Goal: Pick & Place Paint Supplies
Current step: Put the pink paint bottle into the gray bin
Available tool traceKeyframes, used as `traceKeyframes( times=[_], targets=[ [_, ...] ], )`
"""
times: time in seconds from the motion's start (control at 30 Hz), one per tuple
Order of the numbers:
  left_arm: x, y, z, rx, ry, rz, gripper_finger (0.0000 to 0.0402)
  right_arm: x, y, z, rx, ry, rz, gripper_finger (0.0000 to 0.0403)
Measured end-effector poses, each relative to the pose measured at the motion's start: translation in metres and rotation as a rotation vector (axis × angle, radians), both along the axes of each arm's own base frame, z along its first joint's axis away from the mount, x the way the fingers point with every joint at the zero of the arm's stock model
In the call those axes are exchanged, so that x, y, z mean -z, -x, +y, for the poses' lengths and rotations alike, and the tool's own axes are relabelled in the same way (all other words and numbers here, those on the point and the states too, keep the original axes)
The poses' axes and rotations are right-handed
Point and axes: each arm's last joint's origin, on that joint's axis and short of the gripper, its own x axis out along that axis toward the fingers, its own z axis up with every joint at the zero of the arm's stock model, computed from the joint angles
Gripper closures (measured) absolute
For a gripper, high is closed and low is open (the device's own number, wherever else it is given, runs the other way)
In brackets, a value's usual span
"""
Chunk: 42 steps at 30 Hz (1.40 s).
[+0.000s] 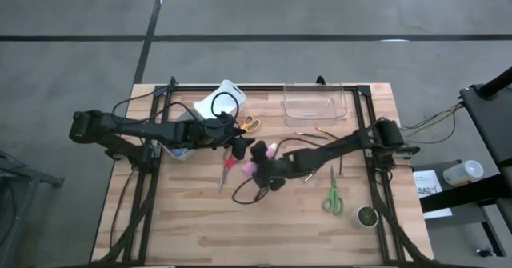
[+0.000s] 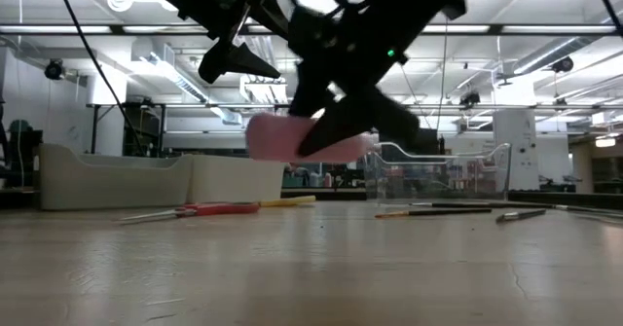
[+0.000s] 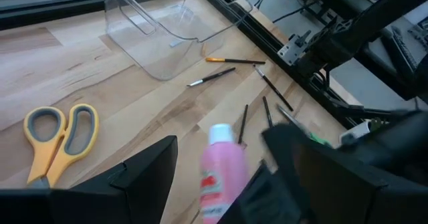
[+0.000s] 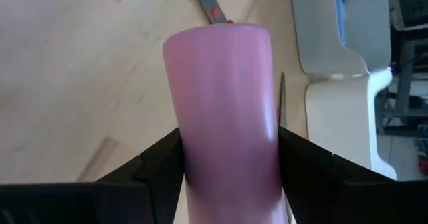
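The right tool [image 4: 227, 177] grips the pink bottle [image 4: 224, 110] between its two fingers and holds it lying roughly level, clear of the worktop [image 1: 200, 228], near the middle. The left tool [image 1: 232, 138] hangs just beside it with its jaws wide and empty, close to the yellow-handled scissors [image 3: 57, 137]. The clear plastic bin [image 1: 314, 104] stands at the far edge, with thin paintbrushes [image 3: 231, 62] lying on the wood in front of it. Judging by the layout, the bottle is probably meant for the left tool. To do this well, keep the grip firm, bring the bottle between the left tool's open jaws, and release only once they have closed on it.
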Motion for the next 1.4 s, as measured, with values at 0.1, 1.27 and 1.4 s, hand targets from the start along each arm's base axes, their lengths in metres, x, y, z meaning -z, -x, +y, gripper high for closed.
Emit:
traceKeyframes(
  times=[0.1, 1.27, 1.4],
  targets=[
    [0.000, 0.000, 0.000, 0.000, 0.000, 0.000, 0.0098, 0.007, -0.012, -0.003, -0.001, 0.009, 0.011, 0.0197],
    [0.000, 0.000, 0.000, 0.000, 0.000, 0.003, 0.0098, 0.042, -0.033, -0.012, 0.235, -0.199, -0.025, 0.0105],
    [0.000, 0.000, 0.000, 0.001, 0.000, 0.003, 0.0098, 0.041, -0.033, -0.012, 0.220, -0.187, -0.019, 0.0098]
  ],
)
